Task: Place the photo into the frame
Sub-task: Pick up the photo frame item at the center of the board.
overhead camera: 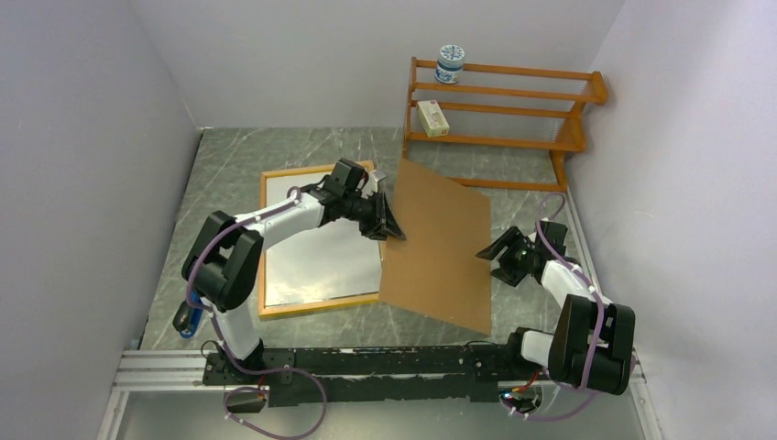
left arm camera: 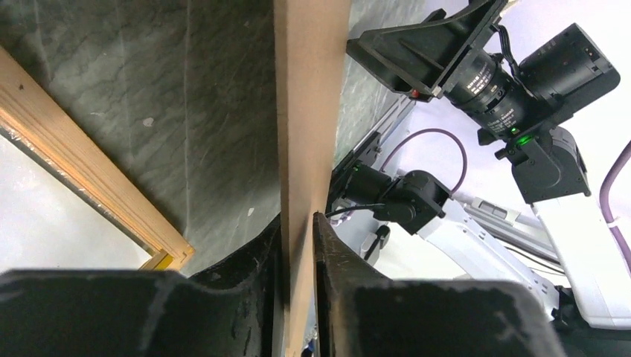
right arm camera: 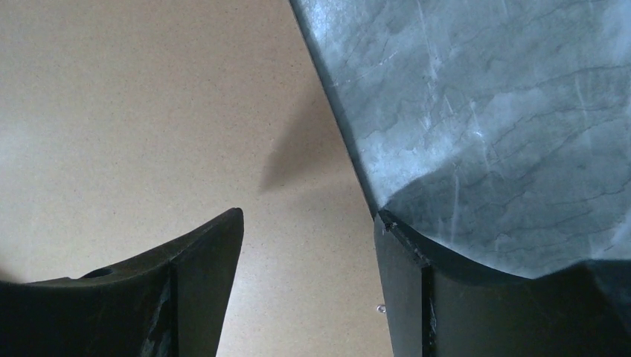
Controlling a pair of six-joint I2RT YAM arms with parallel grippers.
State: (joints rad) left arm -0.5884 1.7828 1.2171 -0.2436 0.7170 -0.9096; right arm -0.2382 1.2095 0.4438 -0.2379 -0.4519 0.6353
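Left gripper [left arm camera: 298, 249] pinches the backing board [overhead camera: 440, 247] edge. Frame [overhead camera: 311, 170] lies back-up just left of it (photo [overhead camera: 321, 266] seemingly inside, unsure). Right gripper [overhead camera: 491, 258] gapes at the opposite edge. Next: lay the board squarely in.

White arms [overhead camera: 284, 218], black joints; purple cables [overhead camera: 600, 316]; black tapered fingers [right arm camera: 186, 260].
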